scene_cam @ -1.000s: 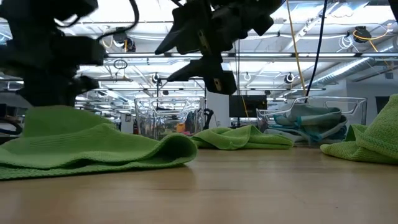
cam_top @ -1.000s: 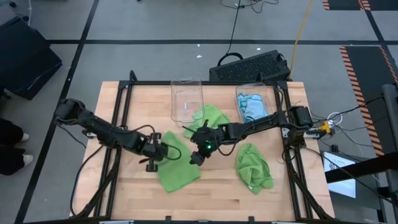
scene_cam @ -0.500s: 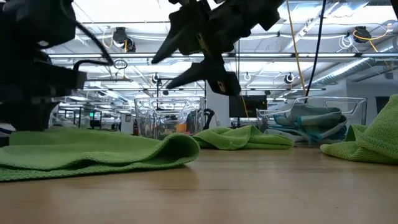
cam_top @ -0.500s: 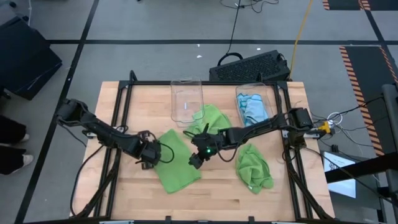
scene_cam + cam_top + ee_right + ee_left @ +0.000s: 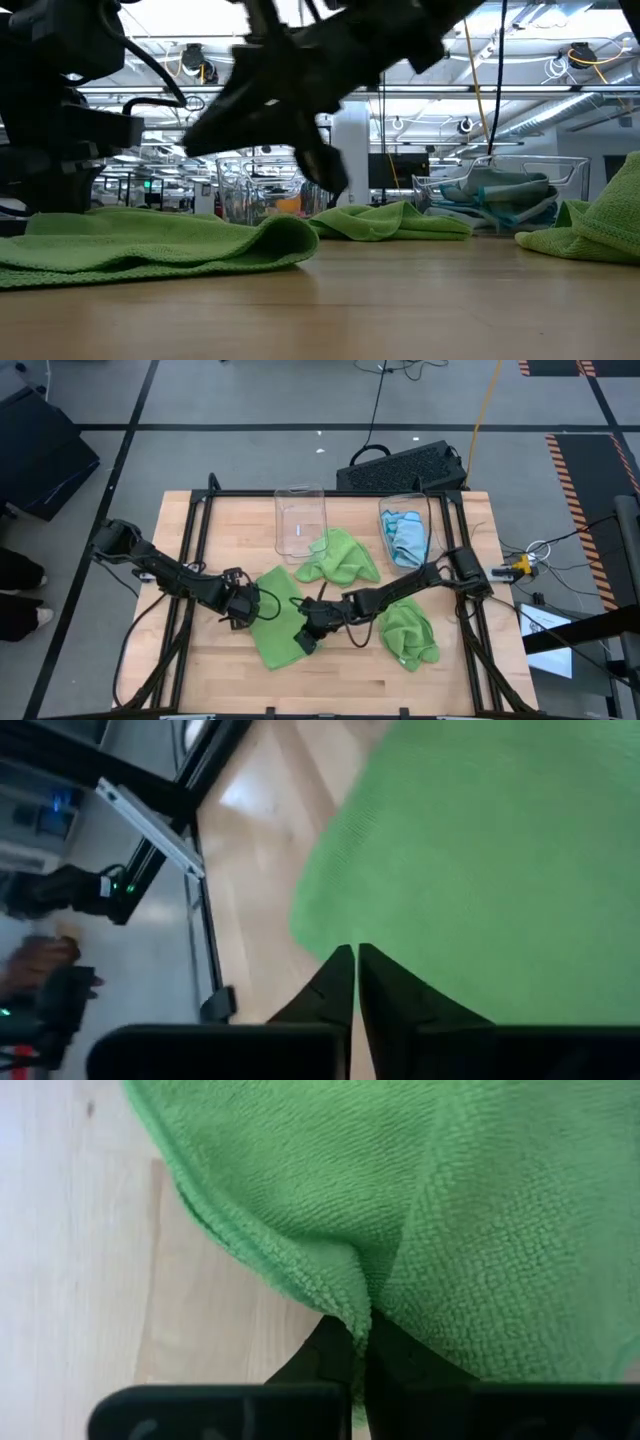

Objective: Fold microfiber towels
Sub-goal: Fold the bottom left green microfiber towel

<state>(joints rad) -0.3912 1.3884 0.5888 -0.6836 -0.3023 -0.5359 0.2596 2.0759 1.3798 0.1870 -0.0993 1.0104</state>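
From above, the right gripper [image 5: 304, 639] has swung down the table to the near right edge of the flat green towel [image 5: 283, 628], and its fingers, parted a second ago, have snapped together. The left gripper [image 5: 240, 610] stays clamped on that towel's left edge, where it was half a second ago. That looks like both ends being taken up for a fold. Around them lie a crumpled green towel [image 5: 341, 555] behind, another green towel [image 5: 409, 630] on the right, an empty clear bin [image 5: 300, 518], and a second bin [image 5: 405, 528] holding blue towels [image 5: 407, 538]. Nothing blocks the fold, though the crumpled towel lies close behind.

At table height, the flat towel [image 5: 150, 243] lies spread with its right edge rolled over. The right arm now hangs lower and farther left than before, blurred; I cannot tell whether cloth is pinched.

Left wrist: the dark fingers [image 5: 340, 1352] are closed on a puckered ridge of the green cloth [image 5: 470, 1210].

Right wrist: the fingers [image 5: 340, 978] meet at the towel's edge [image 5: 480, 860] over bare wood, with the table frame [image 5: 150, 820] beyond.
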